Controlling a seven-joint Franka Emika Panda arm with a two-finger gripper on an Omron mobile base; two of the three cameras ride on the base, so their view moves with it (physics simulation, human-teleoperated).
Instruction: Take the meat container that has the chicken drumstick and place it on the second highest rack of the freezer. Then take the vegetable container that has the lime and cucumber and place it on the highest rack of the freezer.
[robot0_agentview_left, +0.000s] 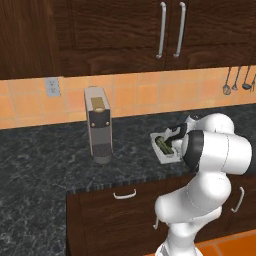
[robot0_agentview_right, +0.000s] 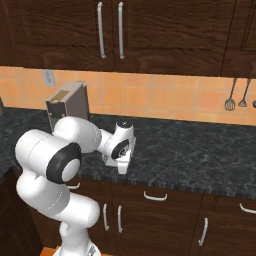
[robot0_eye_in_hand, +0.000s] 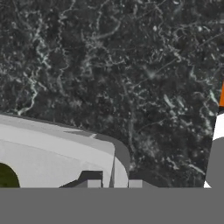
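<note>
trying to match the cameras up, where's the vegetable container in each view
Left base view: the vegetable container sits right of centre on the counter, partly behind the arm.
Right base view: I can't pick it out; the arm covers that stretch of counter.
Hand view: its white corner is lower left, with the wall between the fingertips.
Shared landmark: the black speckled counter.

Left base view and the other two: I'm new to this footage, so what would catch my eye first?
The big white arm bends low over the dark marbled counter, its gripper shut on the rim of a white tray that holds a dark green cucumber. A tall grey coffee machine stands left of it, before the orange tiles.
</note>
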